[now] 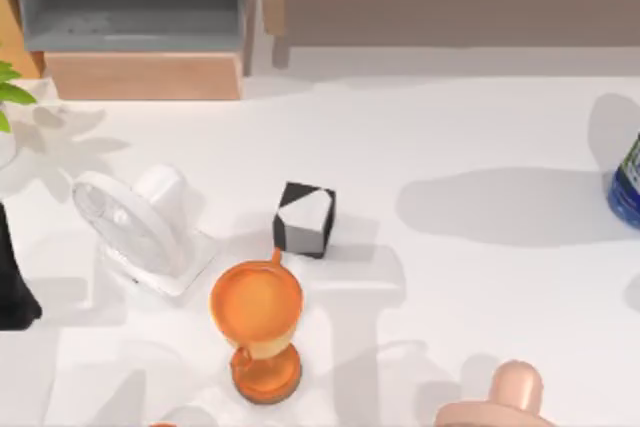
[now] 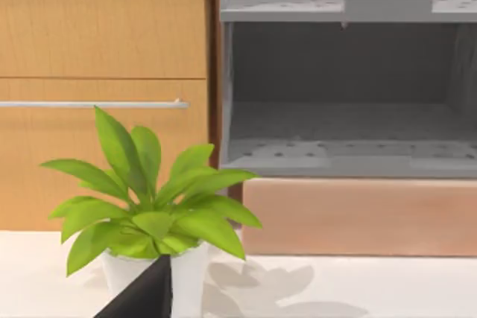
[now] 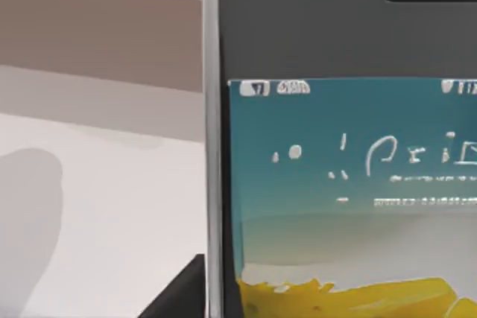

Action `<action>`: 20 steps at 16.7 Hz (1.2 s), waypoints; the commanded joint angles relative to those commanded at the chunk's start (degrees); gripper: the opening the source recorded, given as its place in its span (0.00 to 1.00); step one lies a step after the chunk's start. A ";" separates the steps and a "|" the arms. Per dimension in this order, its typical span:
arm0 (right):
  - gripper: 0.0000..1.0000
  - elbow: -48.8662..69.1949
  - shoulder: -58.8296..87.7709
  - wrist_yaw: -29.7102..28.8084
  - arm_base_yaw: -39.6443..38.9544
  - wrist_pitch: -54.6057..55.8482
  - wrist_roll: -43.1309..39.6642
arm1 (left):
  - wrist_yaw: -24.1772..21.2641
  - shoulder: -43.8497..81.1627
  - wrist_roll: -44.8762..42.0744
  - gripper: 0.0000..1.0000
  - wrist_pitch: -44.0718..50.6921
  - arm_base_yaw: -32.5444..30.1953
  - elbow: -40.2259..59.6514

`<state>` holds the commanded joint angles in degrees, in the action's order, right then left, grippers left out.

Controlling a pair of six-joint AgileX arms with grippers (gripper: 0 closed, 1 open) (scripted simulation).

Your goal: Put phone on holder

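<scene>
1. White table with wooden cabinets behind it.
2. My phone sits right up against the right wrist camera, lit screen facing it, above the table.
3. I cannot tell whether my right hand grips it; a dark wedge touches its white edge.
4. I judge the small black block with a pale slanted face at the table's middle to be the holder, so the phone must travel leftward.
5. My left arm is parked nearer the white fan, hand state unclear.
</scene>
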<state>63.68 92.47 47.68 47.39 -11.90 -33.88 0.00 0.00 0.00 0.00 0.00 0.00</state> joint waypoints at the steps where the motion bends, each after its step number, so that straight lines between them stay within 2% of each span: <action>1: 0.00 -1.73 -0.34 1.75 1.61 0.70 -1.10 | 0.00 0.00 0.00 1.00 0.00 0.00 0.00; 4: 0.00 -5.29 -1.02 5.44 4.84 2.13 -3.21 | 0.00 0.00 0.00 1.00 0.00 0.00 0.00; 9: 0.00 -5.83 -1.12 6.02 5.31 2.34 -3.50 | 0.00 0.00 0.00 1.00 0.00 0.00 0.00; 13: 0.00 -6.04 -0.91 5.01 4.25 3.90 -2.09 | 0.00 0.00 0.00 1.00 0.00 0.00 0.00; 20: 0.00 -5.57 4.55 0.86 -1.06 13.15 3.19 | 0.00 0.00 0.00 1.00 0.00 0.00 0.00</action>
<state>58.11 97.01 48.54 46.33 1.25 -30.69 0.00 0.00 0.00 0.00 0.00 0.00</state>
